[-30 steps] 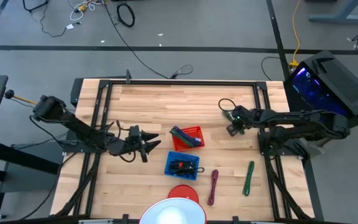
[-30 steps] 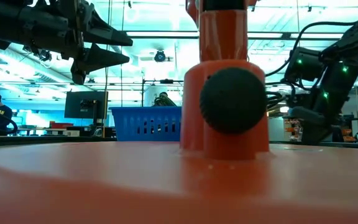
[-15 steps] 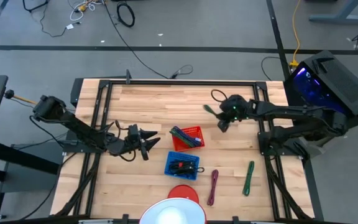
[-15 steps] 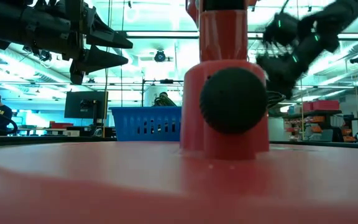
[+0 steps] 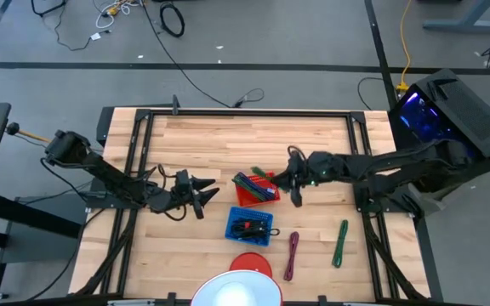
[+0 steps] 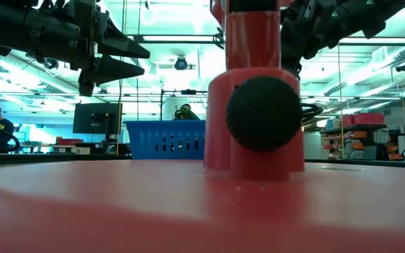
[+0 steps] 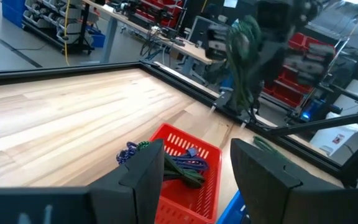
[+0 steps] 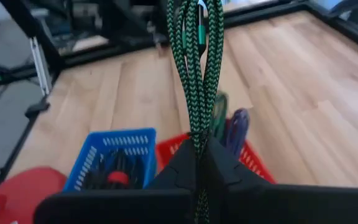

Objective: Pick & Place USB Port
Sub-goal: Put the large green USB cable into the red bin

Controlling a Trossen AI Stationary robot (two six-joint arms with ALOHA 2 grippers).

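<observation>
The right gripper (image 5: 294,185) hangs just beside the red basket (image 5: 266,181) near the middle of the wooden bench (image 5: 219,140), its jaws clenched on a green braided USB cable (image 8: 196,68); in the right wrist view the bundled cable runs straight out from between the dark fingers (image 8: 225,174), held above the bench with the red basket and a blue basket (image 8: 112,158) below it. The red basket already holds several cables, green and purple (image 7: 182,165), seen from the left wrist. The blue basket (image 5: 250,225) sits just in front of the red one, nearer the front edge, with dark cables and something red inside. Two more cables lie loose on the bench to the right of the baskets: a purple one (image 5: 292,255) beside the blue basket and a green one (image 5: 340,242) farther right, apart from each other. A red round object (image 5: 250,263) sits at the front edge of the bench and fills the middle of the low view. The left gripper (image 5: 204,197) waits above the bench to the left of the baskets, well apart from them, with its jaws released and nothing between them; the left wrist view shows the right arm's gripper farther off carrying the green cable (image 7: 244,53)
</observation>
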